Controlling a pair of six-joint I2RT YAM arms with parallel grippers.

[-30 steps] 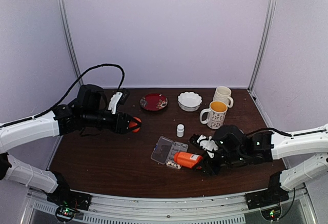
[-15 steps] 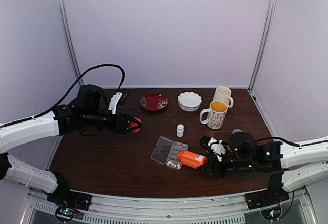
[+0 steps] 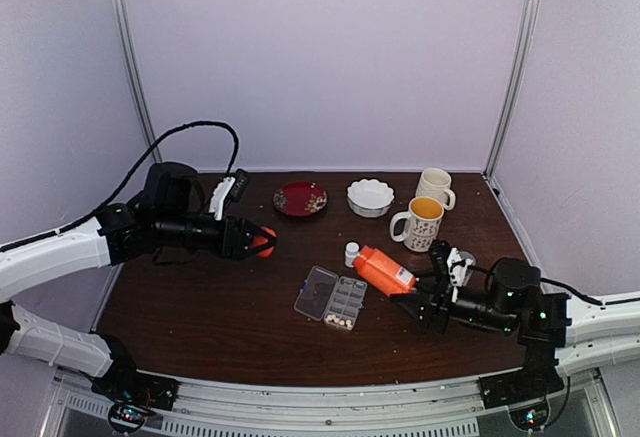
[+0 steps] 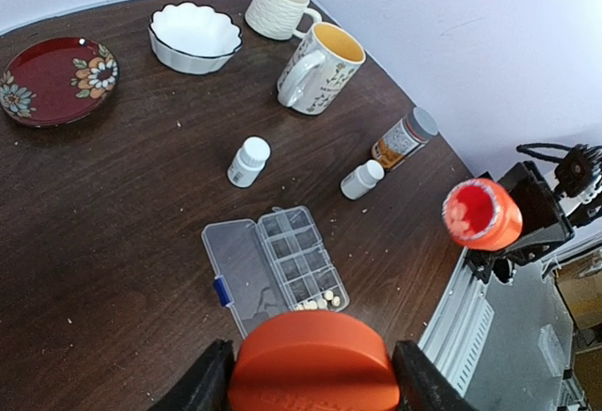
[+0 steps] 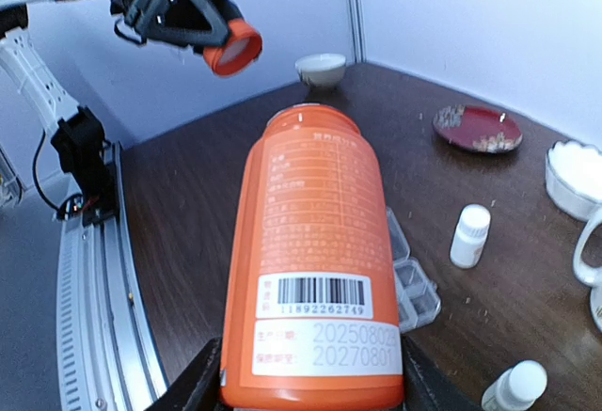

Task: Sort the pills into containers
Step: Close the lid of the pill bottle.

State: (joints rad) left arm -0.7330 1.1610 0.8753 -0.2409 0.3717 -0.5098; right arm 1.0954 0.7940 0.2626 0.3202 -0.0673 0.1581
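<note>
Pills (image 3: 341, 323) lie in an end cell at the 5 o'clock corner of the open box (image 3: 331, 297), on the table (image 3: 200, 307). The right tool (image 3: 418, 301), at 3 o'clock from them and near, is clamped on the base of an orange bottle (image 3: 384, 270) held clear of the table, its mouth tilted toward 10 o'clock. The left tool (image 3: 250, 241), at 10 o'clock and well apart, grips an orange cap (image 3: 263, 243).
</note>
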